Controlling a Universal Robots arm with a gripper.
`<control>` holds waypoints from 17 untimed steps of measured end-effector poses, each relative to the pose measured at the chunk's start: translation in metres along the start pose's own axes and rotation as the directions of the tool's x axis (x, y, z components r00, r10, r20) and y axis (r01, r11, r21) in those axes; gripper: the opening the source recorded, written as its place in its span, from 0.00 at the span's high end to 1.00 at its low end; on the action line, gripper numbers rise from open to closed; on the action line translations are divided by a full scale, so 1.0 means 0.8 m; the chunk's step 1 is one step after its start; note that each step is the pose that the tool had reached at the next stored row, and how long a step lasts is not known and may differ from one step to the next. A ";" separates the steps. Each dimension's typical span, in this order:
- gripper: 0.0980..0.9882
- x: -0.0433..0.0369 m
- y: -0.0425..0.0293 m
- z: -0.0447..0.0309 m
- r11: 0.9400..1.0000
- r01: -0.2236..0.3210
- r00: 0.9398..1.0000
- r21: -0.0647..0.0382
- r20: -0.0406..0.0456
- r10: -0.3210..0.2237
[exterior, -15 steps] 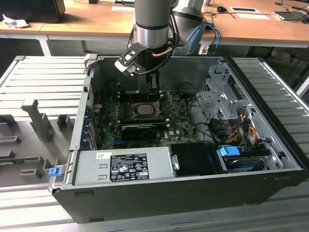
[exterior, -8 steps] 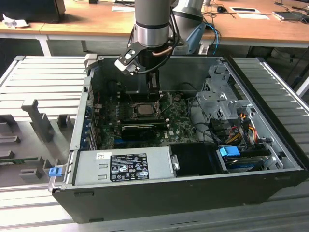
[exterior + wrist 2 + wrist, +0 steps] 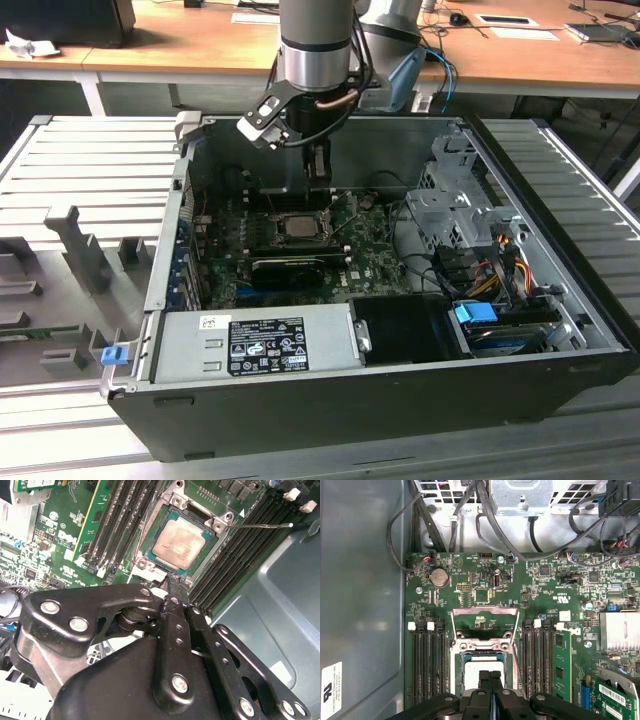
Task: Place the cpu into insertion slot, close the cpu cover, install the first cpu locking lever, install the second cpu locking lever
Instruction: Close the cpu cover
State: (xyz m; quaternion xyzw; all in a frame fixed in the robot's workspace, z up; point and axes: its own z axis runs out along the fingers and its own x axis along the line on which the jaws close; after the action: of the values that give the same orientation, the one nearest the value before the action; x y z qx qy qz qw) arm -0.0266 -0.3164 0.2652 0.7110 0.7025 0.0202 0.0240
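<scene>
- We see the gripper (image 3: 490, 674) with its fingers pressed together and nothing visible between them, tips low at one edge of the insertion slot (image 3: 455, 672)
- The cpu (image 3: 179, 542) lies flat in that slot, silver top up
- The cpu cover (image 3: 485, 625) stands open, clear of the chip
- A thin locking lever (image 3: 260, 526) sticks out unlatched across the memory slots (image 3: 235, 555)
- In the exterior view, we find the socket towards the far middle of the open computer case (image 3: 300, 420)

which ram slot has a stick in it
The outermost slot toward the finned heatsink: it holds a green memory module; the other slots are empty and black.
</scene>
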 end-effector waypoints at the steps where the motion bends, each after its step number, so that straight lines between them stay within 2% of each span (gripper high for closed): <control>1: 0.99 0.000 0.0001 -0.0020 1.000 0.000 1.000 0.000 0.001 0.000; 5: 0.99 0.000 0.0009 -0.0051 1.000 0.000 1.000 0.000 0.003 0.000; 7: 0.99 0.000 0.0061 -0.0056 1.000 0.000 1.000 0.001 0.005 0.000; 10: 0.99 0.000 0.0067 -0.0139 1.000 0.000 1.000 0.000 0.006 0.000; 15: 0.99 0.000 0.0115 -0.0156 1.000 0.000 1.000 0.001 0.006 0.000; 17: 0.99 0.000 0.0122 -0.0192 1.000 0.000 1.000 0.001 0.006 0.000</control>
State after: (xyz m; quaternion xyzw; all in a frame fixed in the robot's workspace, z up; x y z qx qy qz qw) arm -0.0178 -0.3163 0.2811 0.7110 0.7025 0.0180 0.0258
